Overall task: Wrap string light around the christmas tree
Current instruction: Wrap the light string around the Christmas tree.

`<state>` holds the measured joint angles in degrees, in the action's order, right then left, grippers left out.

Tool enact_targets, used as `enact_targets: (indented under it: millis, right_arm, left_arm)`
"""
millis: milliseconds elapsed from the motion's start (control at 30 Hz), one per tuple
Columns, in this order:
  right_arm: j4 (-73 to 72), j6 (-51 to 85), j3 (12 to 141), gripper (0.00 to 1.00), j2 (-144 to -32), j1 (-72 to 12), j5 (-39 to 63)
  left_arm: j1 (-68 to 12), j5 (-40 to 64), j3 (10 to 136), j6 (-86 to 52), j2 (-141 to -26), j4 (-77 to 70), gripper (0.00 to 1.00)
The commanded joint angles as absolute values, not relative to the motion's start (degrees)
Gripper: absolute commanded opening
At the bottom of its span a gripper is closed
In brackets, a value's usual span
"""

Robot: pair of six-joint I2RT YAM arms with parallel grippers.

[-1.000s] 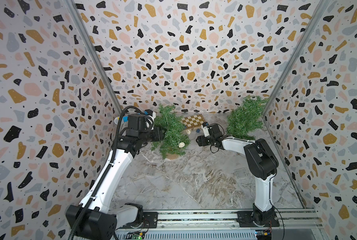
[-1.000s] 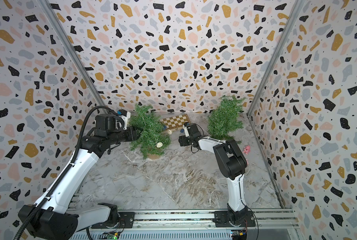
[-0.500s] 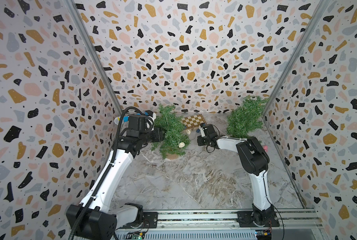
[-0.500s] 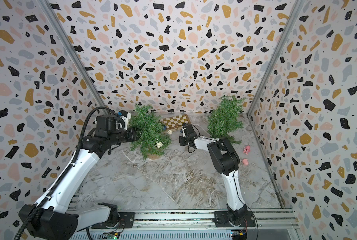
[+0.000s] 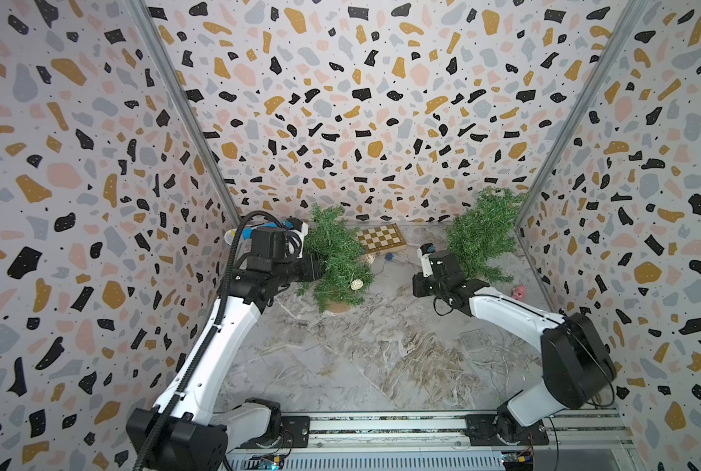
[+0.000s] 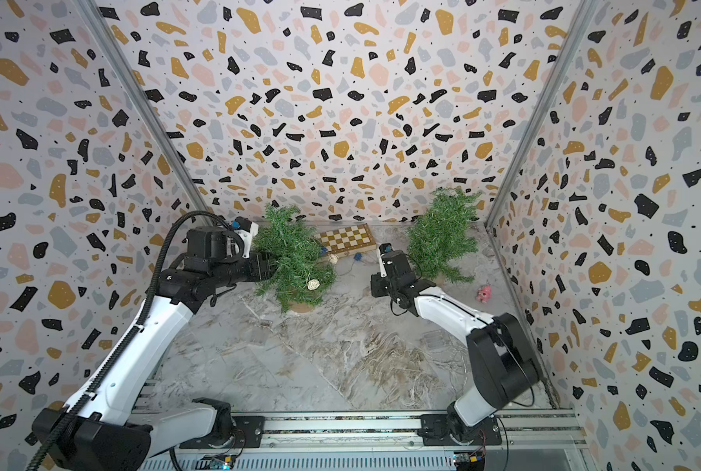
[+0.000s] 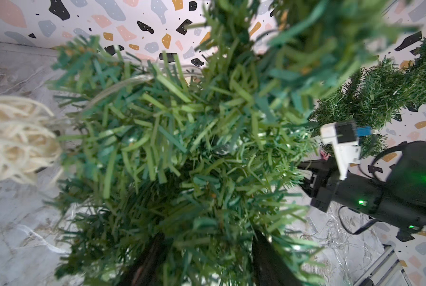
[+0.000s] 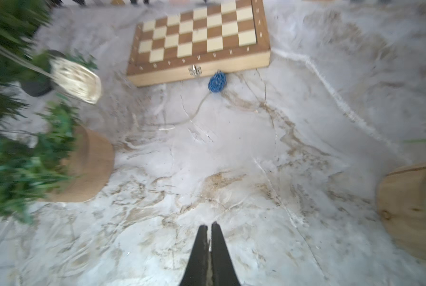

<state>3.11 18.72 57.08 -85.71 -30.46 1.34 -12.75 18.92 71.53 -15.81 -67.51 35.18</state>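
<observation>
- Right end effector (image 5: 417,286), in a top view, hangs over the counter (image 5: 340,367) between the tree (image 5: 336,248) and a second tree (image 5: 483,232), with its jaws pinched together. The string light (image 5: 356,284) has one pale ball hung on the tree's front. The rest trails along the counter by the chessboard (image 5: 381,238). If no wire is caught in that pinch, a wrapping pass would lay nothing on the branches.
- Both top views show the left end effector (image 6: 269,267) sunk into the tree's side. A hard tug on the wire could tip the tree over, should that hold be weak.
- Left wrist view: the fingers (image 7: 268,257) stand part-way apart with branches packed between them. It looks to be clasping the tree, though the stem is hidden. Soft needles could let it slip.
- Right wrist view: the fingertips (image 8: 202,237) are closed, and I cannot tell whether thin wire sits between them. A blue ball (image 8: 217,82) touches the chessboard's edge beside its clasp, and the wire could snag there.
</observation>
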Motion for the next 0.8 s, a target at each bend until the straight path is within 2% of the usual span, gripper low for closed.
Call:
enact_targets:
  millis: [0, 167, 300, 533, 767]
  right_arm:
    - [5.42, 17.49, 58.14, 0.0, -81.97, -30.9, 5.9]
    - [0.0, 20.55, 56.97, 0.0, -85.59, -31.08, 11.03]
    - [-5.25, 24.47, 54.05, 0.0, -87.27, -30.93, 19.61]
    - [-3.05, 23.27, 51.87, 0.02, -93.89, -31.99, 10.65]
    - [-4.27, 21.61, 51.12, 0.04, -96.95, -32.76, 8.18]
  left_arm:
    - [-13.4, 18.11, 73.66, -14.02, -65.18, 38.7, 0.55]
    - [-13.71, 17.54, 71.63, -15.2, -63.87, 36.92, 0.55]
    - [-13.96, 18.97, 72.44, -15.65, -64.69, 37.61, 0.54]
    - [-14.06, 17.1, 71.8, -15.26, -64.86, 36.79, 0.55]
    - [-14.06, 16.88, 71.15, -14.85, -65.3, 35.94, 0.55]
